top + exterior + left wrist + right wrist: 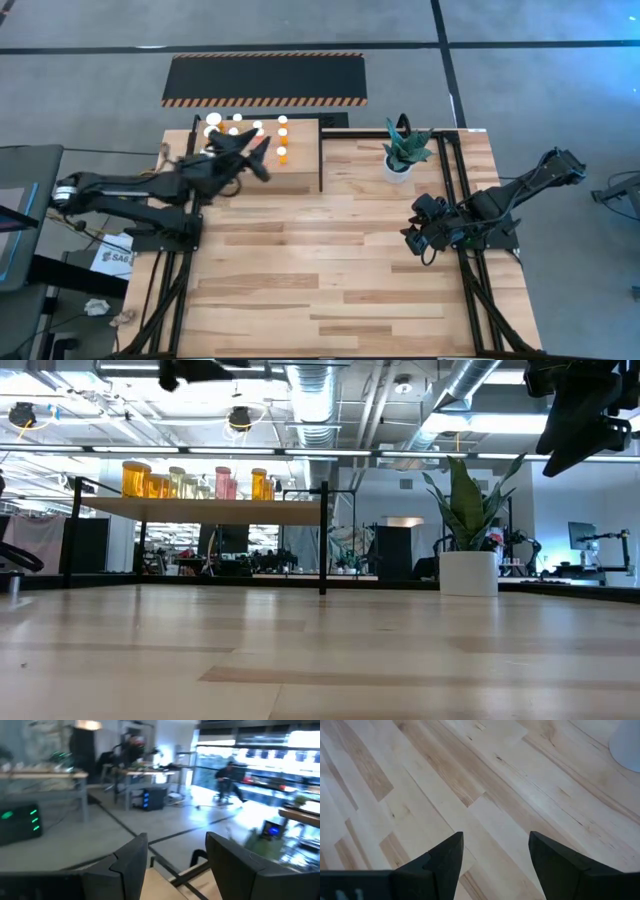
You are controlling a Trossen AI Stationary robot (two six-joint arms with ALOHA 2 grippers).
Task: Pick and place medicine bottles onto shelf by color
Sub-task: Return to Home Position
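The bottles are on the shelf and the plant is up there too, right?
Not quite. The bottles are on the shelf, but the plant stands on the table beside it, not on it. The high view shows this.

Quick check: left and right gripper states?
Left gripper: open, empty, over the shelf.
Right gripper: open, empty, above the table.

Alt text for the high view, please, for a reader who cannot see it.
Seen from above, the left claw hangs over the shelf at the table's upper-left corner, where white-capped bottles stand. The right claw is over bare wood at the right, below a potted plant. A striped black mat lies beyond the table.
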